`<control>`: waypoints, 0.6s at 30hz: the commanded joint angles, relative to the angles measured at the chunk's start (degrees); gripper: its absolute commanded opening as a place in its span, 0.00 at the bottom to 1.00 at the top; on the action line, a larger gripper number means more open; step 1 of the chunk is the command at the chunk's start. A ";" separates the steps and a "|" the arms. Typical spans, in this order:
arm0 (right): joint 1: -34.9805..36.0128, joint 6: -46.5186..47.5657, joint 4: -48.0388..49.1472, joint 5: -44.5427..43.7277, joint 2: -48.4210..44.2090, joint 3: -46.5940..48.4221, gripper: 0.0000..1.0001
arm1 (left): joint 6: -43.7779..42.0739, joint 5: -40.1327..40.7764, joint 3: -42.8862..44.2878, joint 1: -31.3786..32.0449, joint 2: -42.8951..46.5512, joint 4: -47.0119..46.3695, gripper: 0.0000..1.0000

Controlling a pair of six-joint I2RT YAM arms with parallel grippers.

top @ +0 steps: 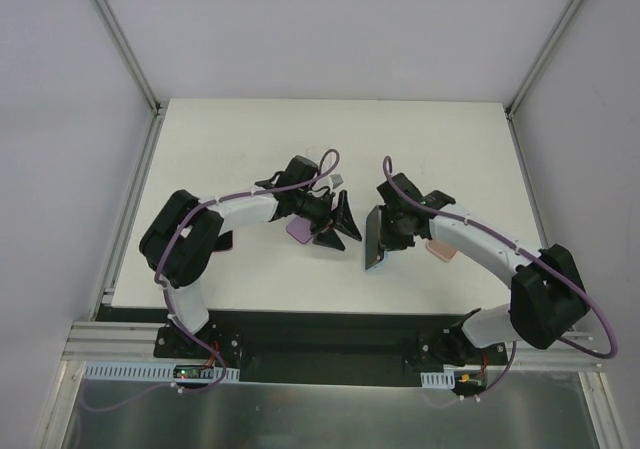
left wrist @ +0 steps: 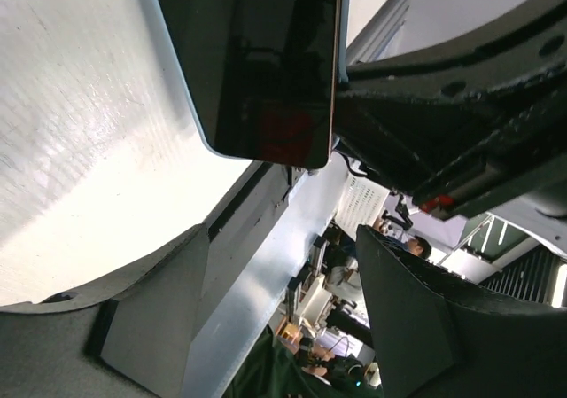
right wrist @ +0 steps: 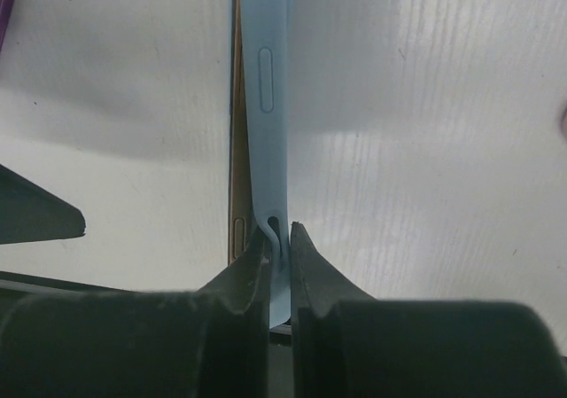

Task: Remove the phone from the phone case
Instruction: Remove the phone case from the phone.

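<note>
White tabletop (top: 250,139) inside pale grey walls (top: 330,29), aluminium frame posts (top: 121,41) at the corners.

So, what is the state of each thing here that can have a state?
Phone: screen dark, in the case, held on edge.
Case: on the phone, pinched at one side.
Right gripper: shut on the case.
Left gripper: open, empty, beside the phone.

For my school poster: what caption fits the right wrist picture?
The right gripper pinches the blue case edge-on, with the phone showing as a thin strip beside it.
</note>
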State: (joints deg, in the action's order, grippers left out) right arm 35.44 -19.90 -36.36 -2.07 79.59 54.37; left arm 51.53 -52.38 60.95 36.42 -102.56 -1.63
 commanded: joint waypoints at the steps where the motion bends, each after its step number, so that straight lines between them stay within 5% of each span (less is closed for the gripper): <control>1: 2.70 1.62 2.25 -1.54 3.11 3.64 0.02 | -3.62 3.07 4.88 0.75 -1.93 5.05 0.66; 18: 5.60 0.39 4.37 -0.83 5.49 4.51 0.01 | -6.26 20.65 9.63 6.38 -5.10 11.38 0.68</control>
State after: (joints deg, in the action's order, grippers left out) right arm 39.92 -19.31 -32.80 -3.95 84.64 56.01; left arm 46.85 -37.56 68.34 41.56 -107.53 7.70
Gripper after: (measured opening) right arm 0.079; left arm 0.674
